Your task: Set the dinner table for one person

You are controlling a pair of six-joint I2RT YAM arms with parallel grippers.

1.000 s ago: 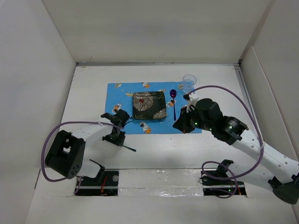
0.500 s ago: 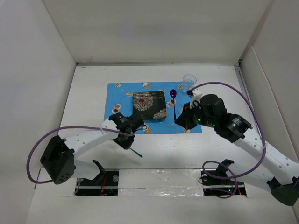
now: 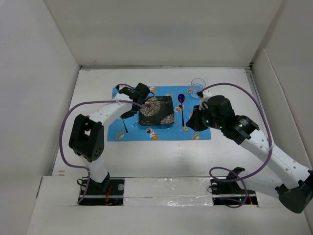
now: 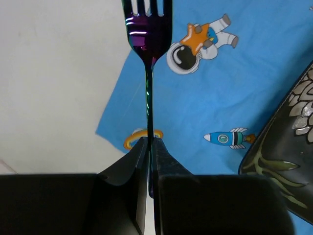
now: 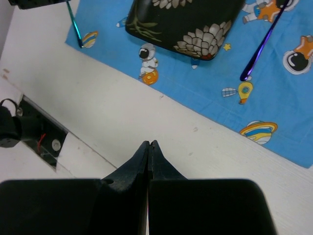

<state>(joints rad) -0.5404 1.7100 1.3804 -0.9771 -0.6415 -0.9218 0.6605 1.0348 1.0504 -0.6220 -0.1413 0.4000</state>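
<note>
Iridescent purple metal is catching the light in the left wrist view. A fork (image 4: 148, 58) is sitting between the left fingers (image 4: 142, 152), which are pinching its thin handle with the tines pointing away from the camera. It is hanging just left of the dark floral square plate (image 3: 156, 110), over the left part of the blue cartoon-print mat (image 3: 195, 133). I cannot tell whether it is touching the cloth.

The white surface (image 3: 161, 156), the dinner table itself, is carrying the mat and extending well beyond the plate on all 4 sides. A purple spoon (image 3: 182, 110) is lying just right of the plate. A clear glass (image 3: 198, 85) is standing beyond the plate's far right corner.

The right fingers (image 5: 145, 152) are pressed together on nothing, hovering over bare surface to the near right of the plate.

Judging by this, the fork placement is the step in hand, and the setting for 1 person is looking nearly complete. The next move is calling for lowering the fork until it is lying flat and parallel to the plate's left side. The left fingers would then be spreading and lifting away without dragging it.
</note>
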